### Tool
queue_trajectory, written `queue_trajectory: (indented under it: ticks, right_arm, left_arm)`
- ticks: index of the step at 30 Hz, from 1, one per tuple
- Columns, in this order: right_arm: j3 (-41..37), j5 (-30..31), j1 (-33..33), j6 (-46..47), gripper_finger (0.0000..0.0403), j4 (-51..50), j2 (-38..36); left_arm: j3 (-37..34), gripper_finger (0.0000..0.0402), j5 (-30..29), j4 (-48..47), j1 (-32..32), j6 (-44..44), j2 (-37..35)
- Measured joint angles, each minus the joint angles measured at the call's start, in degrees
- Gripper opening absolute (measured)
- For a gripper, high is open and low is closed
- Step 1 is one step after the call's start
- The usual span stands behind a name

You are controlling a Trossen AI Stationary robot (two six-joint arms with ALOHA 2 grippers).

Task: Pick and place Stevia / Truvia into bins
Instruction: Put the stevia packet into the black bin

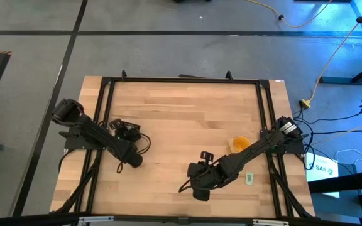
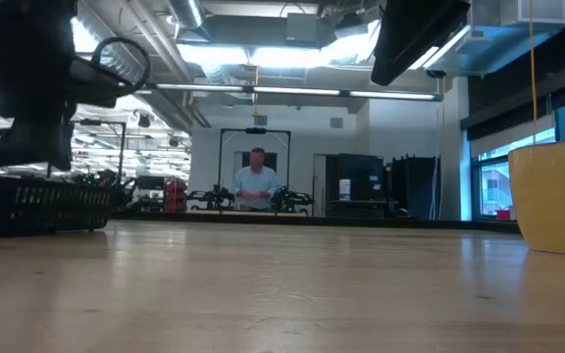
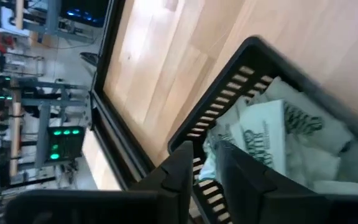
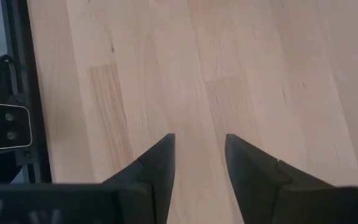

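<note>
So the sachets are piled in the slotted black bin, sitting right ahead of and just under the left tool, and at least one stray sachet lies flat on the desk just off to the side of the right arm, behind the right tool. My guess is these things are super light, thin paper, a bit floppy and crinkly, so they'll slide around if you nudge them and won't resist a pinch at all. Since that one lies flat, I'd come down over the short width near the middle, or catch an edge, and press lightly so it doesn't skate away. Left tool: fingers only a little apart, hanging over the bin's near wall; the gap looks empty to me and I can't see it touching any packet, so I'd call it let go over the pile. Right tool: fingers partly open, nothing between them, just bare wood ahead. There's also a yellow cup beside the right arm, close to that stray packet.
</note>
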Motion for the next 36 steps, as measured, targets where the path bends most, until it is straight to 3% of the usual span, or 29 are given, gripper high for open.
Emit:
queue_trajectory:
  ticks: [6, 11, 17, 25, 28, 32, 36]
  right_arm:
    - [0.02, -1.90, 0.46, 1.28, 0.0143, -1.65, -0.68]
    - [0.15, -2.10, 2.74, 10.58, 0.0143, -11.30, -1.28]
    - [0.09, -2.22, 7.35, 30.26, 0.0143, -25.54, -0.85]
    - [-0.68, -4.30, 13.99, 55.55, 0.0143, -31.41, -0.89]
    - [-3.58, -7.62, 16.18, 65.36, 0.0143, -32.33, -0.90]
    - [-9.65, -16.91, 18.31, 73.46, 0.0143, -30.51, -0.86]
    - [-14.65, -18.39, 19.28, 76.67, 0.0143, -26.60, -0.86]
  left_arm:
    - [3.83, 0.0079, 0.07, 0.75, -0.46, 0.19, -1.49]
    - [5.05, 0.0071, 0.04, 10.45, -1.98, 2.48, -1.72]
    - [5.05, 0.0064, 0.04, 32.36, -3.88, 20.24, -1.70]
    - [5.05, 0.0060, 0.44, 60.89, -4.52, 42.75, -1.70]
    - [5.05, 0.0060, 0.55, 66.21, -4.51, 48.18, -1.70]
    - [5.05, 0.0058, 0.57, 68.37, -4.44, 50.10, -1.70]
    - [5.05, 0.0056, 0.54, 68.46, -4.42, 50.12, -1.70]
